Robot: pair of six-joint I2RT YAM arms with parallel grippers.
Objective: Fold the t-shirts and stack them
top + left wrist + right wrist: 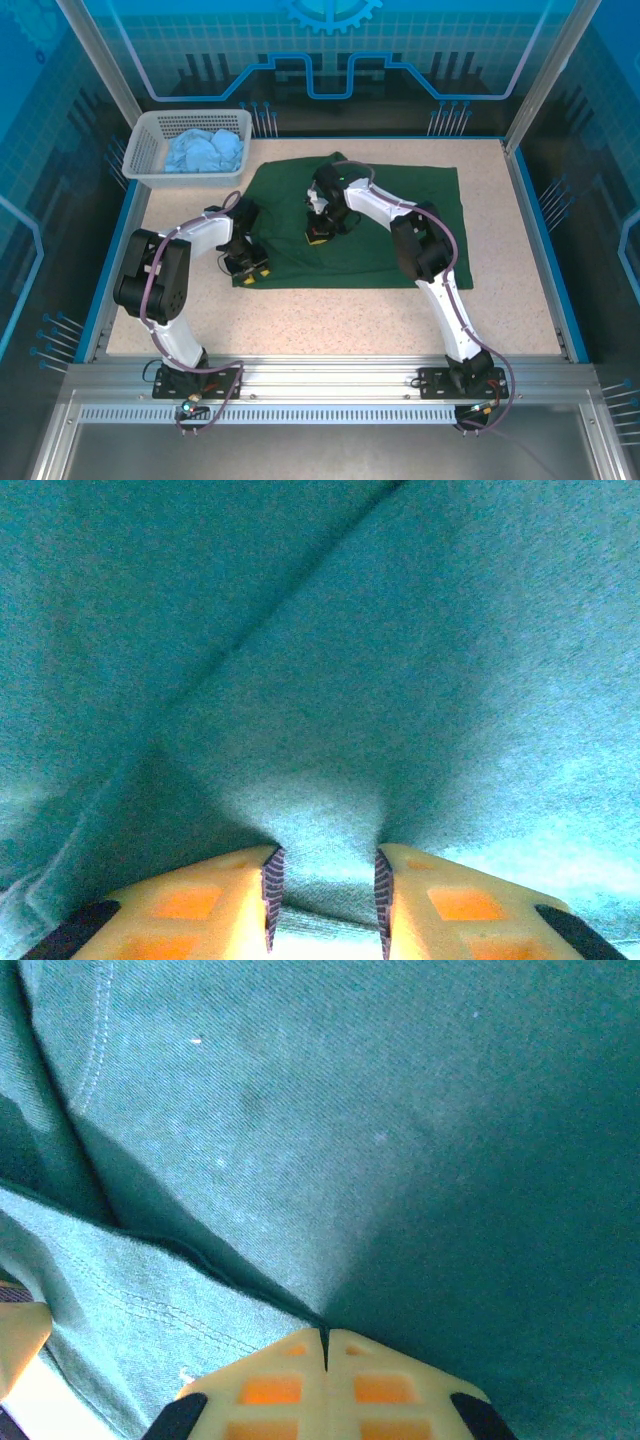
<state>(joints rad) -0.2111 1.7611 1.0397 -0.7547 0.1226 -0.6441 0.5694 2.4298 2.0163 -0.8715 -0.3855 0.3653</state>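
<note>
left hand (255, 271) partly open over green t-shirt (430, 190) near edge, right hand (318, 238) closed at fold

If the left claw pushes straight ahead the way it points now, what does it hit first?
The dark green t-shirt: the left claw is partly open, and that cloth lies directly ahead, apparently very close.

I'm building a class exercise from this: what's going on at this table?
A dark green t-shirt lies spread on the table. The left gripper is partly open over the cloth at its near left corner; the right gripper is shut at a fold near the middle. A light blue t-shirt lies crumpled in the white basket.
</note>
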